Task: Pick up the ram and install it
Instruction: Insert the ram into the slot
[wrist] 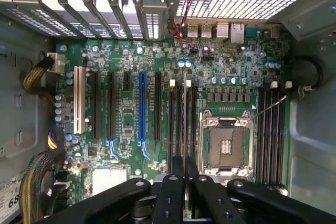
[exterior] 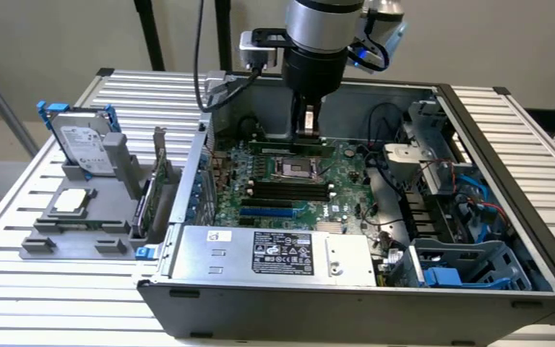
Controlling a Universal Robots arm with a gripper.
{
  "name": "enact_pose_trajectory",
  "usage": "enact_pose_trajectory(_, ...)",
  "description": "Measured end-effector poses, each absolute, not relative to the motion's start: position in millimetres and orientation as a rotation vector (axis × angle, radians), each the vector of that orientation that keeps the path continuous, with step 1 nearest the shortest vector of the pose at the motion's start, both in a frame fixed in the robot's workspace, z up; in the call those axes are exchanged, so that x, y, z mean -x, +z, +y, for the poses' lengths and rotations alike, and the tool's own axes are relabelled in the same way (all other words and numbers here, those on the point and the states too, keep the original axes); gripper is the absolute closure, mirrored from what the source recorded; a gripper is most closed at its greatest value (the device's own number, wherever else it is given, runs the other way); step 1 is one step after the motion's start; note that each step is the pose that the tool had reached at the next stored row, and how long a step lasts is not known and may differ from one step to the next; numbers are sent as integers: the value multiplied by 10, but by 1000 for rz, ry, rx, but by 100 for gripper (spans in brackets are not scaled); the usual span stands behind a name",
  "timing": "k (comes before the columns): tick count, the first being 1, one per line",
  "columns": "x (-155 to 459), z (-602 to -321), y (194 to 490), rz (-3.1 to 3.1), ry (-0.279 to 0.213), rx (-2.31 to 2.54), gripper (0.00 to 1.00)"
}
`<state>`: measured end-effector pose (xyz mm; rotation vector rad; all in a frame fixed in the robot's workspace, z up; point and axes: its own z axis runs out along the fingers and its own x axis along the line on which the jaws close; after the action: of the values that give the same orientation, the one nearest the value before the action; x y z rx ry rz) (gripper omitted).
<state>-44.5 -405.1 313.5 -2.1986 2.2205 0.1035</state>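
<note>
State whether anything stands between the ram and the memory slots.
Nothing visible does. The end effector holds the ram over the empty slots beside the socket.

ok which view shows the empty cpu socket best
The wrist view: it looks straight down on the cpu socket, so the metal frame and the contact field inside are plain. The exterior view shows it at a slant, with the frame visible but little of the inside.
</note>
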Motion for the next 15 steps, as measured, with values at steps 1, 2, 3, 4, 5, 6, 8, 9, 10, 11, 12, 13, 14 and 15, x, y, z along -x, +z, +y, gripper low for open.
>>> enact_pose_trajectory(1, 439, -4051, 3118, 2221, 102, 2200, 87)
enact_pose_trajectory(2, 435, -4051, 3099, 2222, 100, 2200, 87)
enact_pose_trajectory(3, 432, -4051, 3081, 2223, 99, 2201, 87)
enact_pose_trajectory(4, 430, -4051, 3064, 2224, 97, 2202, 87)
enact_pose_trajectory(5, 429, -4050, 3051, 2225, 94, 2203, 87)
enact_pose_trajectory(6, 427, -4051, 3039, 2228, 89, 2205, 87)
enact_pose_trajectory(8, 424, -4050, 3018, 2233, 78, 2210, 87)
enact_pose_trajectory(9, 423, -4051, 3007, 2235, 73, 2213, 87)
enact_pose_trajectory(10, 423, -4051, 2995, 2238, 68, 2215, 87)
enact_pose_trajectory(11, 423, -4051, 2982, 2240, 64, 2216, 87)
enact_pose_trajectory(12, 423, -4051, 2967, 2241, 61, 2217, 87)
enact_pose_trajectory(13, 423, -4050, 2950, 2243, 60, 2216, 87)
enact_pose_trajectory(14, 423, -4050, 2935, 2246, 58, 2214, 87)
enact_pose_trajectory(15, 423, -4050, 2920, 2249, 58, 2210, 87)
